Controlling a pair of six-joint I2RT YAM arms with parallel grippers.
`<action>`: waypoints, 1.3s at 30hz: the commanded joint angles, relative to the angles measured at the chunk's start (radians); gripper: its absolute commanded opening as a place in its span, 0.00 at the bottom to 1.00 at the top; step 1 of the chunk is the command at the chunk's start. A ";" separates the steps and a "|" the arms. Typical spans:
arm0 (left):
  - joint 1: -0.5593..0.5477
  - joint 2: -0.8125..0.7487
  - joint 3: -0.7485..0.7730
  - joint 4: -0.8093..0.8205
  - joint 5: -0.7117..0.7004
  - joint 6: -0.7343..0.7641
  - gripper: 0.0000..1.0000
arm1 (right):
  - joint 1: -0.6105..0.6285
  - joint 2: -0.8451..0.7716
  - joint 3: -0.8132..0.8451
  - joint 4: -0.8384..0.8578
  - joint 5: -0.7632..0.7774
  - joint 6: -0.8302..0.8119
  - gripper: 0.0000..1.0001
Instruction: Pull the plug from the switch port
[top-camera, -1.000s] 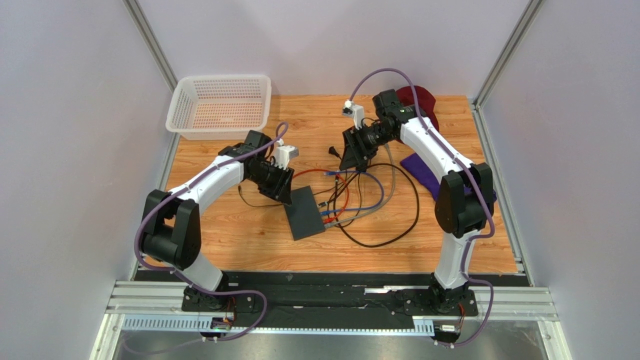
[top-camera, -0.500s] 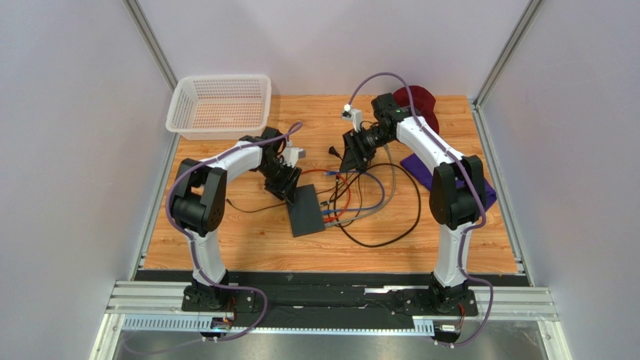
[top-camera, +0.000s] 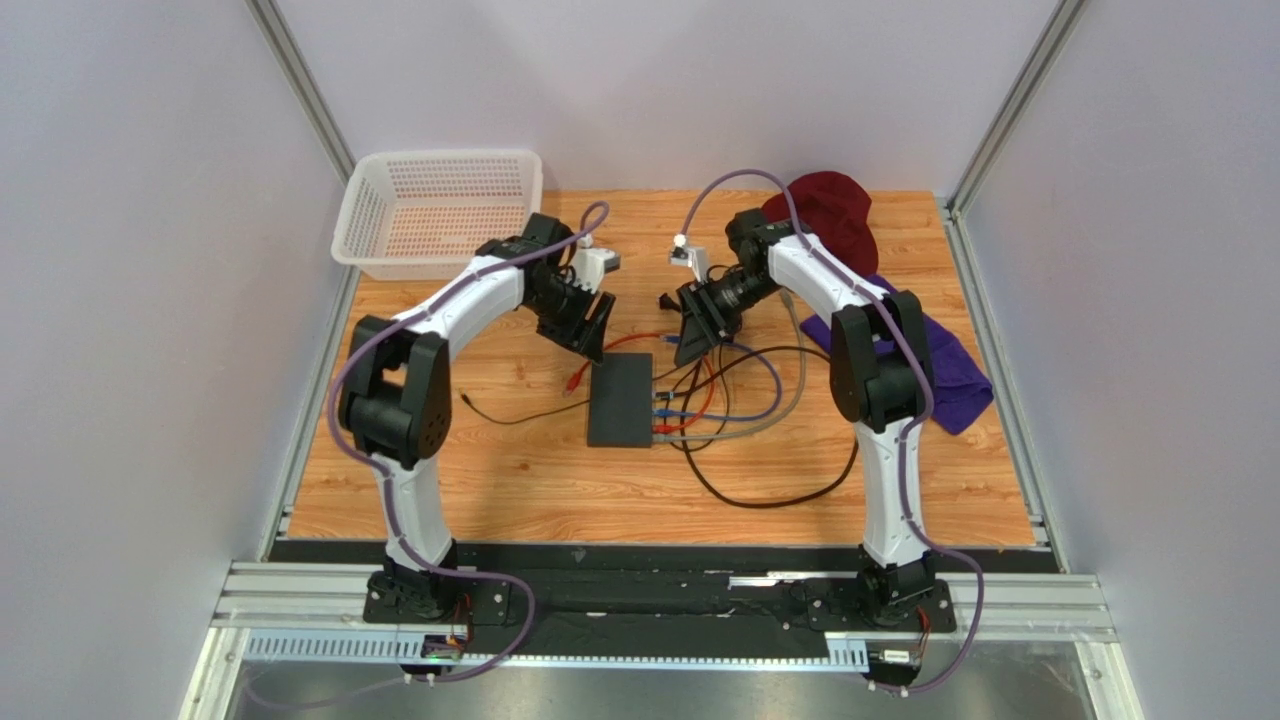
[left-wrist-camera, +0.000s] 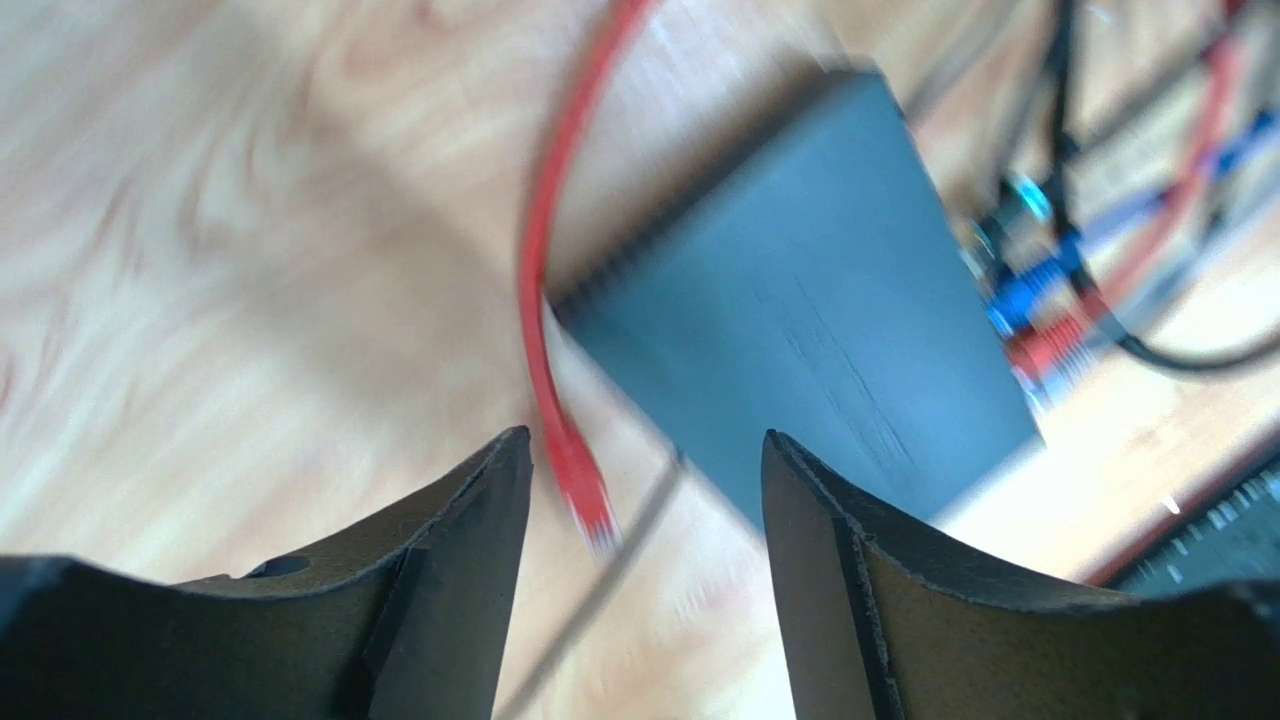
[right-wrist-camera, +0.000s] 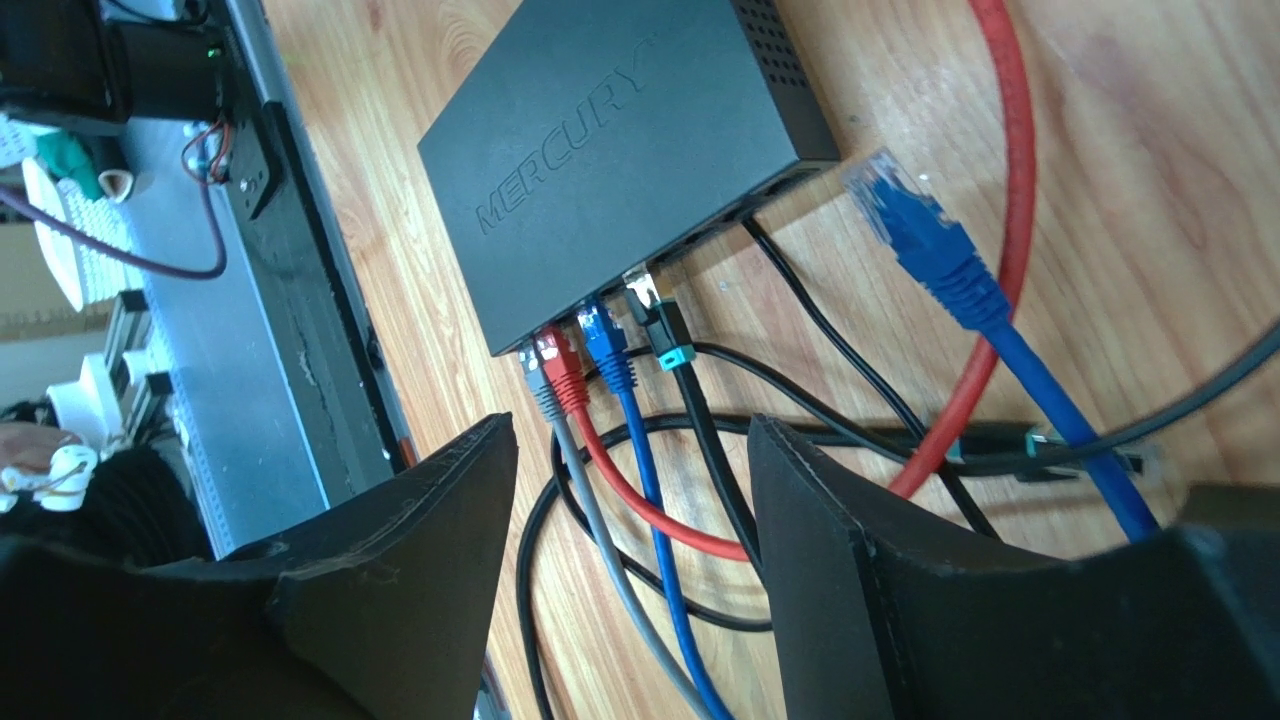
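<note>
1. The switch (right-wrist-camera: 616, 143) is a flat dark grey box lying on the wooden table (top-camera: 496, 480). Four plugs sit in the port row (right-wrist-camera: 631, 293) on its long edge: a grey plug (right-wrist-camera: 534, 368), a red plug (right-wrist-camera: 564, 383), a blue plug (right-wrist-camera: 601, 345) and a black plug (right-wrist-camera: 657, 315).
2. The right gripper (right-wrist-camera: 631, 428) hovers over this port edge of the switch. Its jaws are apart and hold nothing.
3. The left gripper (left-wrist-camera: 646, 443) is on the side of the switch away from the ports. Its jaws are also apart and empty. A loose red connector (left-wrist-camera: 594, 518) lies just beside the switch there.
4. I think the plugs are small, hard and a little slippery, each with a thin locking tab that can break.
5. The cables are soft, so pulling on one would probably only bend it. It is better to pinch the plug body close to the port.
6. The switch looks light and may slide on the table, so it probably needs to be held down.
</note>
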 joint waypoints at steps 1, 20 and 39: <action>0.010 -0.189 -0.086 0.038 0.134 -0.013 0.67 | 0.010 0.049 0.053 -0.081 -0.083 -0.103 0.61; 0.009 -0.057 -0.207 0.051 0.279 -0.038 0.54 | 0.033 0.170 0.021 0.027 -0.101 -0.019 0.56; 0.009 0.038 -0.212 0.049 0.165 -0.003 0.61 | 0.101 0.193 -0.061 0.121 0.000 0.056 0.54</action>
